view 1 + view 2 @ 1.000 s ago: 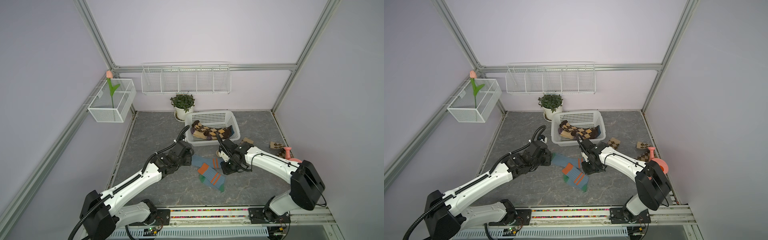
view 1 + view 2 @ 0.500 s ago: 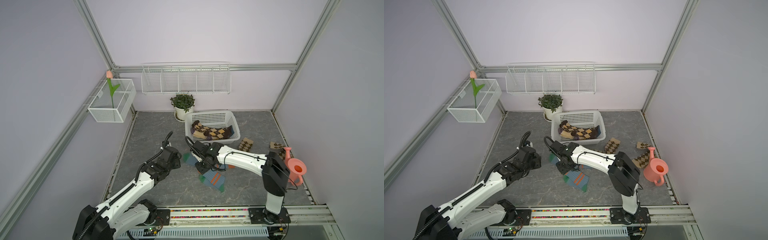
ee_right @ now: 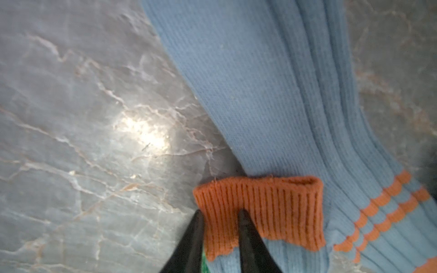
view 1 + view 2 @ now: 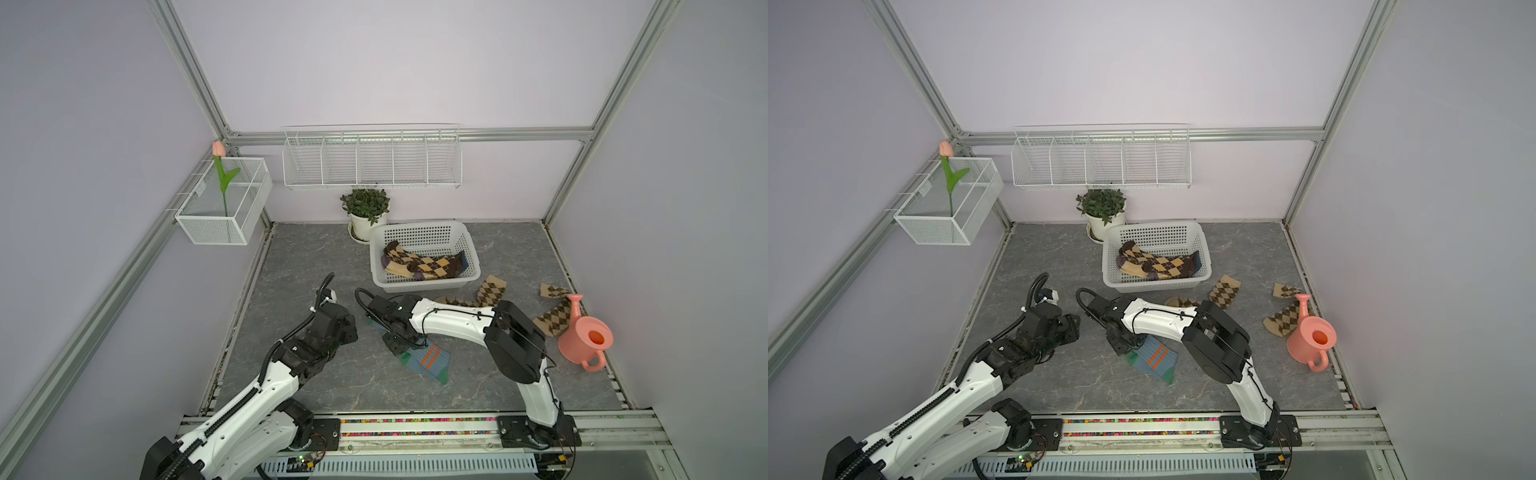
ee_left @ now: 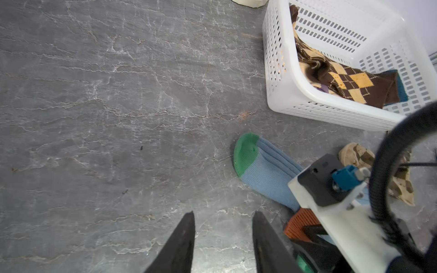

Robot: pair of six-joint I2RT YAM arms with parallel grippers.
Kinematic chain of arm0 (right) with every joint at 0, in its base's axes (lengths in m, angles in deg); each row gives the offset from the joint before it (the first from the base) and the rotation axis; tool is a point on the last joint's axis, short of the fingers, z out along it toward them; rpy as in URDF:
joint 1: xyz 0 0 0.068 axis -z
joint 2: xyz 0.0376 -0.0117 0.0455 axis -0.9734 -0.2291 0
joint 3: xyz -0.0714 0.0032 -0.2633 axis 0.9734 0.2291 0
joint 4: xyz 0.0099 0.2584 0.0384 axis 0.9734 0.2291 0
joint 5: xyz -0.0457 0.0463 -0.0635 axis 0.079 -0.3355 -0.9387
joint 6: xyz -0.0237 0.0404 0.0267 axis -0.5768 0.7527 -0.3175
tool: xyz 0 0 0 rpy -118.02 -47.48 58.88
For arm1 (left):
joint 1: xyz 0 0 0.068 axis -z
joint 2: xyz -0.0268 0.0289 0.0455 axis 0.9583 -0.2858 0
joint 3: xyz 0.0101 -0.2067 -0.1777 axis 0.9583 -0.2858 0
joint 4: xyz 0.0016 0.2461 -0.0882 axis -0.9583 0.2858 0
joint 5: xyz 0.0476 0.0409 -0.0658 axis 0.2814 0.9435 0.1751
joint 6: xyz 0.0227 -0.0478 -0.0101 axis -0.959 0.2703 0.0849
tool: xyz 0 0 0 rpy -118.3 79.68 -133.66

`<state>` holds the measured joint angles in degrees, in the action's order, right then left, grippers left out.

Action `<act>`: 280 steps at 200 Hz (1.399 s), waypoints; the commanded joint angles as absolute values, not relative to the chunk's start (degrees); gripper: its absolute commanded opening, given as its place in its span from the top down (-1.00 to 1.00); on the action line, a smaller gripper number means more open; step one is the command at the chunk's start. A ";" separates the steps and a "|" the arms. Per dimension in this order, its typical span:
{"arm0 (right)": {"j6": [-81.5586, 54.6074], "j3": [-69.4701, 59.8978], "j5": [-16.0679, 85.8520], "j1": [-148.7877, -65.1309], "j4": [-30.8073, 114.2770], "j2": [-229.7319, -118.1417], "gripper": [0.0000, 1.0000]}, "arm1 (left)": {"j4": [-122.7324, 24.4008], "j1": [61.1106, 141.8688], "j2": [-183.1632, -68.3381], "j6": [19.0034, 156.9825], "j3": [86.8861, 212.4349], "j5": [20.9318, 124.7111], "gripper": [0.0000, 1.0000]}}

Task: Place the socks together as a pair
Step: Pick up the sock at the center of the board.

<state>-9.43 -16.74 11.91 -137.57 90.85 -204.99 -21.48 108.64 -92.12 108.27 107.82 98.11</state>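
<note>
in both top views the right fingers [image 4: 398, 345] are down on the two blue ribbed knit socks with orange stripes [image 4: 430, 360]. these lie crossed on the grey marbled table [image 4: 316, 257], near its middle front. the left fingers [image 4: 352, 333] hang just beside them over bare table, and we judge that arm stands off to give the right one room. a dark-brown argyle pair [image 4: 419, 262] lies inside the white perforated plastic basket [image 4: 428, 284] behind, and looks already sorted. tan argyle socks [image 4: 492, 289] lie loose on the table between the basket and the pink plastic watering can [image 4: 584, 340]. in the left wrist view the left fingers stand well apart with only table between them. ahead of them one blue sock shows a rounded green toe [image 5: 246, 153], and its body runs under the right arm. in the right wrist view the right fingers are closing on one end of an orange ribbed cuff [image 3: 272, 208], with knit not yet caught between them. we take this as the start of a pinch meant to drag that sock beside its mate. the cuff lies partly over the other blue sock, whose fine ribs carry two scalloped orange bands. the knit looks soft, thin and flat.
</note>
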 commanded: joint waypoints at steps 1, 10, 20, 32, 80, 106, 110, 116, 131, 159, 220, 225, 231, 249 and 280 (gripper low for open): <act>-8.70 -15.85 10.18 -137.84 91.43 -201.04 0.63 | -22.51 108.34 -91.72 109.10 107.50 96.30 0.15; -8.68 -15.08 9.70 -137.84 91.05 -199.17 0.70 | -22.82 108.42 -91.98 108.94 107.64 95.47 0.14; -8.56 -14.20 9.07 -137.69 91.03 -197.14 0.76 | -23.26 108.37 -92.48 108.43 107.75 94.33 0.14; -8.58 -12.98 8.37 -137.57 91.03 -194.67 0.81 | -23.92 108.35 -93.28 107.96 108.02 92.52 0.14; -6.85 -3.34 3.88 -136.37 90.16 -180.33 0.85 | -24.80 110.82 -99.05 106.71 111.25 86.81 0.14; -4.64 5.54 0.67 -134.31 89.08 -169.06 0.85 | -23.50 117.06 -105.41 105.75 115.86 87.03 0.08; -4.16 7.12 0.27 -134.01 88.74 -167.16 0.85 | -23.47 117.93 -106.68 105.75 116.55 86.57 0.06; -3.42 9.58 -0.11 -133.57 88.02 -164.44 0.84 | -23.18 118.95 -108.68 105.67 117.58 85.88 0.04; -1.22 15.46 -0.81 -132.09 86.52 -158.06 0.84 | -22.79 122.07 -113.31 105.75 119.49 85.31 0.00; 1.90 24.31 -0.86 -129.48 85.71 -148.59 0.83 | -22.27 126.26 -120.04 105.92 121.21 85.25 -0.04; 3.41 31.08 -0.41 -128.33 86.19 -141.99 0.81 | -20.75 127.88 -131.17 104.52 125.43 81.33 -0.10; 3.42 31.38 -0.60 -128.21 86.30 -141.45 0.82 | -20.97 128.18 -131.68 104.46 125.65 80.87 -0.10; 3.51 31.61 -0.79 -128.02 86.49 -140.76 0.81 | -21.20 128.52 -132.34 104.50 126.01 80.41 -0.10; 3.35 32.14 -1.33 -127.44 86.96 -139.11 0.81 | -21.29 130.00 -133.89 104.53 127.28 79.59 -0.09; 2.22 32.40 -0.67 -126.01 86.99 -138.92 0.81 | -20.98 131.90 -136.46 104.39 128.32 79.39 0.16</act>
